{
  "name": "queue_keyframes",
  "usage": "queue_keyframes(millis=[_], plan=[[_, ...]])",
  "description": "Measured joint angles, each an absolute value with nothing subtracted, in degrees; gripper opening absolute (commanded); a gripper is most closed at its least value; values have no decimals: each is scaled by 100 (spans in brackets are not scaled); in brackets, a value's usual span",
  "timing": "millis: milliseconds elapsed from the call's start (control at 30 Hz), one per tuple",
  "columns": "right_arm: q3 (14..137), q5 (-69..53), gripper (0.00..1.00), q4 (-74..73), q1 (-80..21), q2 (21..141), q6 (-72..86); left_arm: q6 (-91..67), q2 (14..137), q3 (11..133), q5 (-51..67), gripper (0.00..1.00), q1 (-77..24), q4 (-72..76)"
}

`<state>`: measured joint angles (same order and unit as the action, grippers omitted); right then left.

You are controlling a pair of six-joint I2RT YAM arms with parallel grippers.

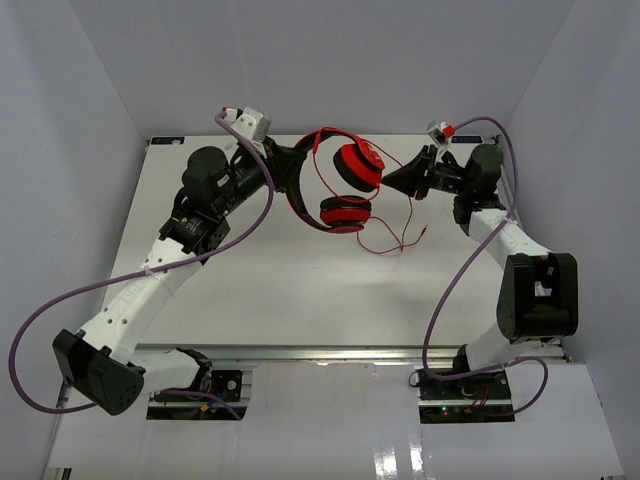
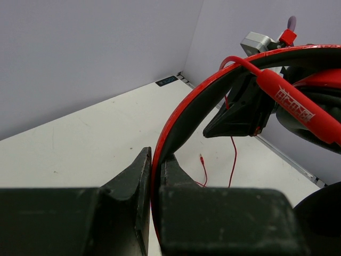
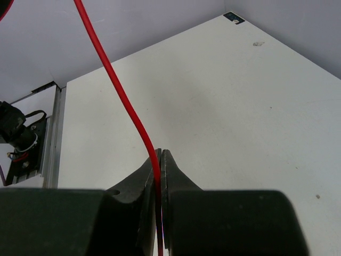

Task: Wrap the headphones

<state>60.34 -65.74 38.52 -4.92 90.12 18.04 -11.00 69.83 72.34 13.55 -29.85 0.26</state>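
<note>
The red headphones point(image 1: 350, 185) hang above the table's far middle, with two round red cups and black pads. My left gripper point(image 1: 296, 165) is shut on the black and red headband point(image 2: 176, 125) and holds it up. My right gripper point(image 1: 392, 178) is shut on the thin red cord point(image 3: 120, 90), just right of the cups. The cord hangs from the right gripper and loops on the table, its plug end point(image 1: 426, 235) lying free. In the left wrist view the right gripper's black fingers point(image 2: 240, 114) sit behind the headband.
White walls close the table at back and sides. Purple robot cables point(image 1: 240, 235) arc beside each arm. The table's near edge has a metal rail point(image 1: 330, 352) with the arm bases.
</note>
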Motion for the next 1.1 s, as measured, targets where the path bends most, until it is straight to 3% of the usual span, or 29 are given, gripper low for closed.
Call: queue_keyframes(millis=[467,1100], plan=[[5323,-6553,8,6911,107,9109,4091,-1009,6933,7234,810,0,-2985,-393],[5166,-6546,8,7209,208,9153,4295,-1487,6767,7234,930,0,-2985,-402]])
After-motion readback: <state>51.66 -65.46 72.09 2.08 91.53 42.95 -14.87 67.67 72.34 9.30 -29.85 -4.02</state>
